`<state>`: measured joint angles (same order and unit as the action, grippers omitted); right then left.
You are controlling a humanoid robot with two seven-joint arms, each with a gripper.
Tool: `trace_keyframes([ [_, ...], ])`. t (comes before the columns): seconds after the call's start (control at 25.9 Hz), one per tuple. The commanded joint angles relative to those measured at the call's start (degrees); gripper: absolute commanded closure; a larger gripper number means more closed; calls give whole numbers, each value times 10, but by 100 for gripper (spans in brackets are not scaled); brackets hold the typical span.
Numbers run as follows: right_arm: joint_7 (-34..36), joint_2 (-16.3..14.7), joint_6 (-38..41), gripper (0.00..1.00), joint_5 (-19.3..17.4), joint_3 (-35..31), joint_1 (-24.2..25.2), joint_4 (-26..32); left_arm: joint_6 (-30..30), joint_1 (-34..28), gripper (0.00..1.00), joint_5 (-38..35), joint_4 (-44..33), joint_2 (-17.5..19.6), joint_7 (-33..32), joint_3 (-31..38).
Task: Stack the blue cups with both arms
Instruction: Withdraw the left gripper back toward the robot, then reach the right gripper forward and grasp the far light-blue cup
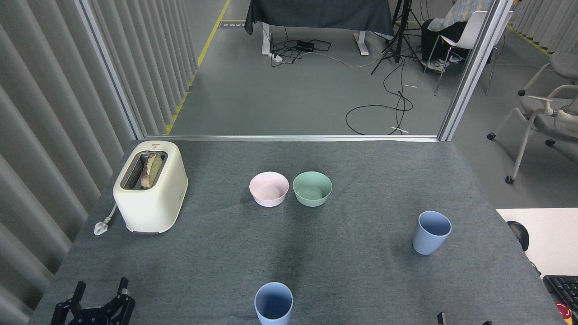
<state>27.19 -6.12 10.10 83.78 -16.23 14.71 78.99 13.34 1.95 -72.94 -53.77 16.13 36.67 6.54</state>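
Note:
Two pale blue cups stand upright and apart on the grey table (352, 271). One blue cup (273, 303) is at the front edge in the middle, cut off by the bottom of the view. The other blue cup (431, 233) is at the right. My left gripper (101, 290) rises at the bottom left corner, far left of the near cup, its black fingers (123, 286) spread open and holding nothing. Of my right gripper (463, 321) only two dark tips show at the bottom right edge, set apart, below the right cup.
A pink bowl (269, 188) and a mint-green bowl (312, 188) sit side by side mid-table. A cream toaster (150, 186) with bread stands at the back left, its plug on the table. A white desk with a keyboard (562, 289) adjoins the right edge.

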Motion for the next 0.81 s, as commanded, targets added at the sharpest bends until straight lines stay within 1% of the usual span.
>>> trace_keyframes([
  [0.0,0,-16,-5,0,5,0,-77,-73,-9,6,0,10,-2,-4,-9,8],
  [0.08,-4,-35,-5,0,6,2,-104,-97,-9,6,0,9,-3,-5,-9,8],
  [0.15,-26,-48,-5,0,7,5,-124,-121,-9,5,0,9,-5,-6,-9,7],
  [0.23,-47,-54,-5,0,6,6,-154,-153,-9,5,0,9,-5,-3,-9,7],
  [0.35,-52,-57,-5,0,6,6,-210,-212,-8,3,0,9,-5,-1,-9,7],
  [0.46,-56,-66,-5,0,8,10,-246,-241,-2,0,0,9,-5,0,-9,7],
  [0.54,-58,-70,-6,0,7,30,-273,-261,-1,-4,0,8,-5,-2,-9,6],
  [0.62,-58,-71,-7,0,5,39,-295,-278,-1,-20,0,8,-12,-4,-8,7],
  [0.77,-58,-71,-13,0,6,44,-333,-321,-1,-71,0,9,-65,-6,-8,6],
])
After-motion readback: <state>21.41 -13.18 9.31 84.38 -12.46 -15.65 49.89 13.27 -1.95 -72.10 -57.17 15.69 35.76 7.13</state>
